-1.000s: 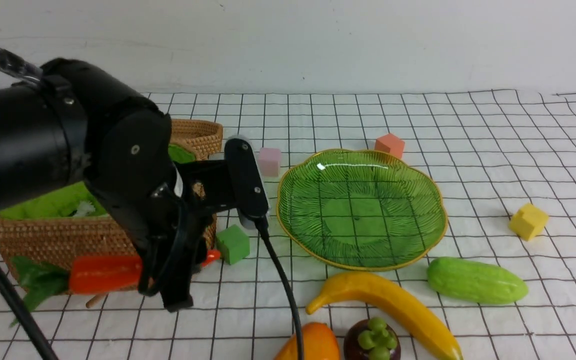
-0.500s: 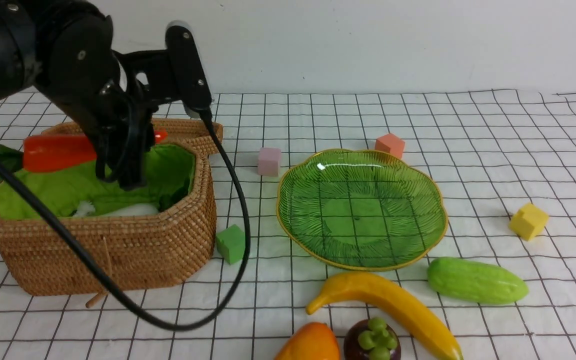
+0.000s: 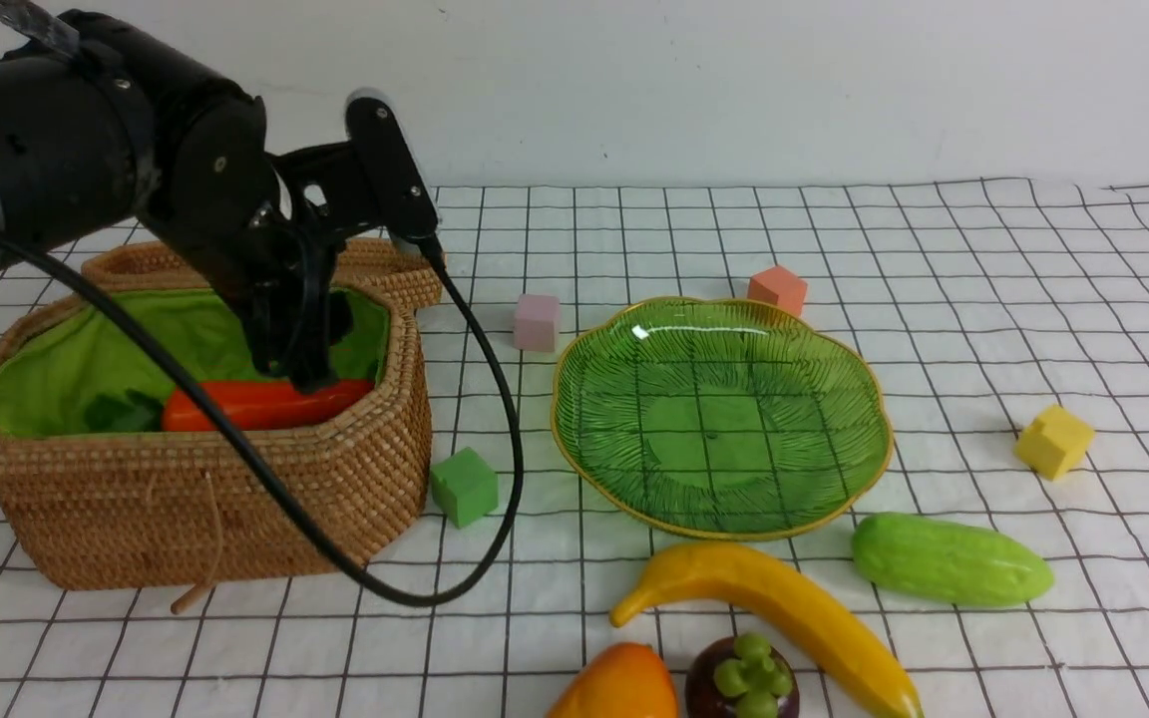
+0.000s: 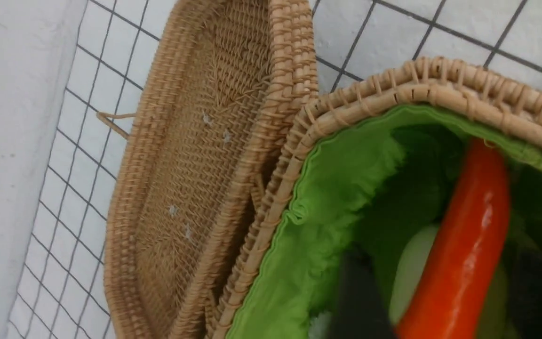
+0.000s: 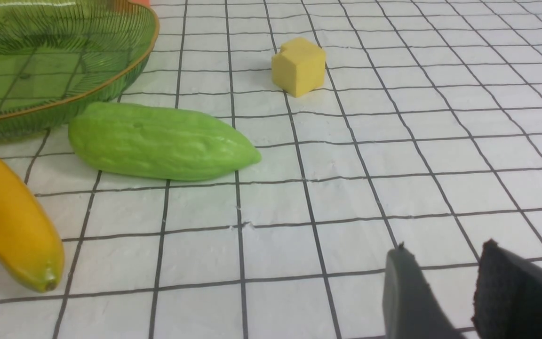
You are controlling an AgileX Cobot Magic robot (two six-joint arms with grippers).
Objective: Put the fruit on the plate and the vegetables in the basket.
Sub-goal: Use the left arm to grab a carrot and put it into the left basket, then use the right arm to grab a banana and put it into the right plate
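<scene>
My left gripper (image 3: 300,379) is down inside the wicker basket (image 3: 186,469), jaws open on either side of the orange carrot (image 3: 255,404), which lies on the green lining. In the left wrist view the carrot (image 4: 468,245) lies between the dark fingers with gaps on both sides, over the white radish (image 4: 410,273). The green plate (image 3: 560,419) holds nothing. The cucumber (image 3: 949,560), banana (image 3: 774,598), mango (image 3: 619,688) and mangosteen (image 3: 742,683) lie on the cloth in front of it. My right gripper (image 5: 445,249) hovers empty, jaws slightly apart, near the cucumber (image 5: 158,141) and the banana (image 5: 12,226).
The basket's lid (image 4: 195,155) lies open behind it. Foam cubes sit about: green (image 3: 463,486) by the basket, pink (image 3: 537,321) and orange (image 3: 777,289) behind the plate, yellow (image 3: 1053,441) to its right. The left arm's cable loops over the basket front.
My left gripper came up from the table in front of the basket with the carrot, moved over the basket and went down into it. The carrot now lies on the lining.
</scene>
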